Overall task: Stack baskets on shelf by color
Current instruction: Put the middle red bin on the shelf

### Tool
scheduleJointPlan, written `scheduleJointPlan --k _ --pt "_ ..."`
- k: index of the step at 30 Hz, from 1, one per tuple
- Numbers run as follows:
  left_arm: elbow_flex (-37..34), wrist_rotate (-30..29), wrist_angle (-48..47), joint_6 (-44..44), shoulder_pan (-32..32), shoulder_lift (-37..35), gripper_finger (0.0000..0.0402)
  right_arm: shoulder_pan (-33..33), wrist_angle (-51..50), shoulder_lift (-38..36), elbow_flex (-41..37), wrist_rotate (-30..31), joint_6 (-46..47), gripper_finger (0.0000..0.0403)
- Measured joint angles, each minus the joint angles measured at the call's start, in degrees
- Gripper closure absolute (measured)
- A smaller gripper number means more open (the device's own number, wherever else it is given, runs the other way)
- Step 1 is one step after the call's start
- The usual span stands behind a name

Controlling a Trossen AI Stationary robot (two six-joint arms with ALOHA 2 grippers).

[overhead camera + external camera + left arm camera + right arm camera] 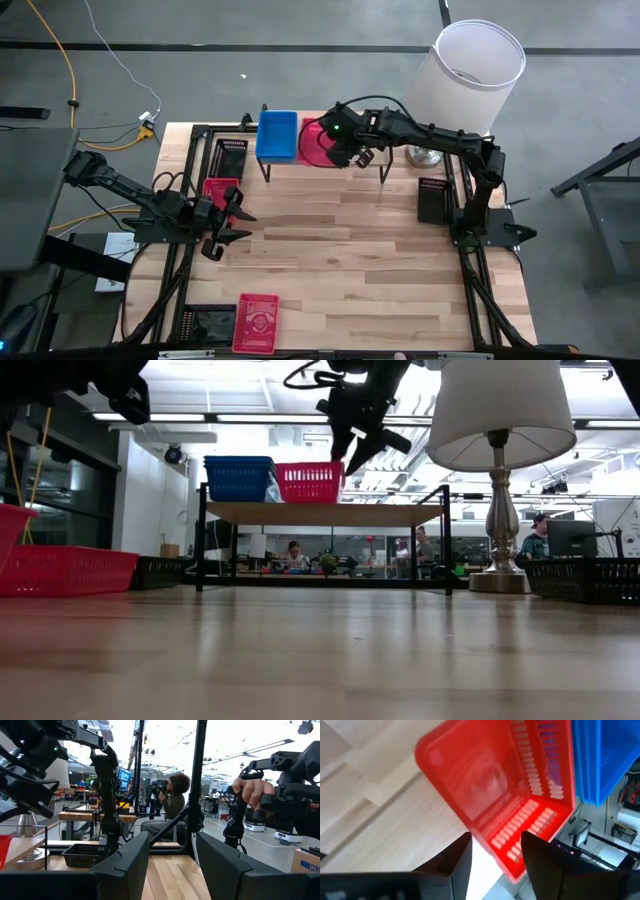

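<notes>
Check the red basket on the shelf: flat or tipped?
Flat. The red basket stands level on the shelf beside the blue basket; the right gripper hangs open above it.

We see a wood table point(340, 260) carrying the shelf point(325, 165) at its far edge and a lamp point(425, 155) beside it. Directly on the top lie a red basket point(257, 323) near the front edge, another red basket point(220, 190) at left, and a black basket point(432, 200) at right.
</notes>
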Motion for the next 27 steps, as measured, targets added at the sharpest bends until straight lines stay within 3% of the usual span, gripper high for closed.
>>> scheduleJointPlan --k 10,14,17,21,24,27 --pt "0.00 0.00 0.00 -0.07 0.00 0.00 0.0245 -0.87 -0.49 -0.94 -0.02 8.72 -0.88 0.0256" --pt "0.00 0.02 0.00 -0.07 -0.01 0.00 0.0245 -0.85 -1.87 -2.74 -0.02 12.53 5.83 0.0273" --pt "0.00 0.01 0.00 -0.07 0.00 0.00 0.0245 -0.71 -7.29 -4.18 -0.02 12.56 15.33 0.0311" --pt "0.00 0.02 -0.06 -0.07 -0.02 0.00 0.0245 -0.61 -20.48 -5.38 -0.02 0.39 28.80 0.0388" --pt "0.00 0.02 -0.07 -0.07 -0.02 0.00 0.0245 0.22 -27.52 -5.51 -0.04 -14.89 35.76 0.0389" --pt "0.00 0.00 -0.04 -0.01 -0.02 0.00 0.0245 2.95 -25.62 -5.50 -0.04 -22.04 35.86 0.0399"
